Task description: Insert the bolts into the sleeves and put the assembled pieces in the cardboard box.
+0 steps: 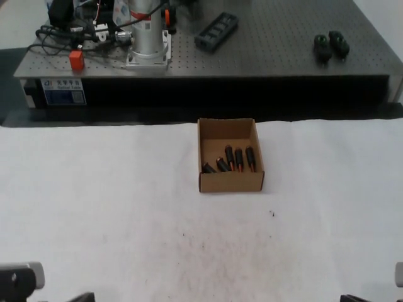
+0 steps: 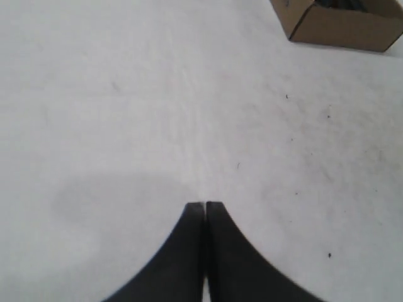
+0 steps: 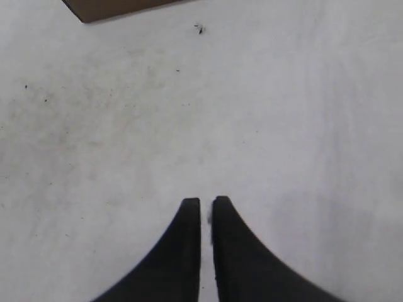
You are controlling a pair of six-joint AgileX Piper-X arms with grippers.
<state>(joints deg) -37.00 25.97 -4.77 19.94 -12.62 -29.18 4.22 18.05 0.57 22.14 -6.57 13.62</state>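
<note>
At middle of white sheet (image 1: 94,189) — cardboard box (image 1: 230,180), open at top, several dark assembled pieces (image 1: 234,158) with orange bands lying inside, side by side. Nearer camera, well apart from box, left gripper (image 2: 205,205) over bare sheet, fingers pressed together. Right gripper (image 3: 206,201) likewise over sheet, only thin slit between fingers — effectively closed. Beyond sheet, perforated metal board (image 1: 271,56) with black tray (image 1: 216,30), orange block (image 1: 76,59), metal column (image 1: 148,38), two dark green-topped knobs (image 1: 330,44).
</note>
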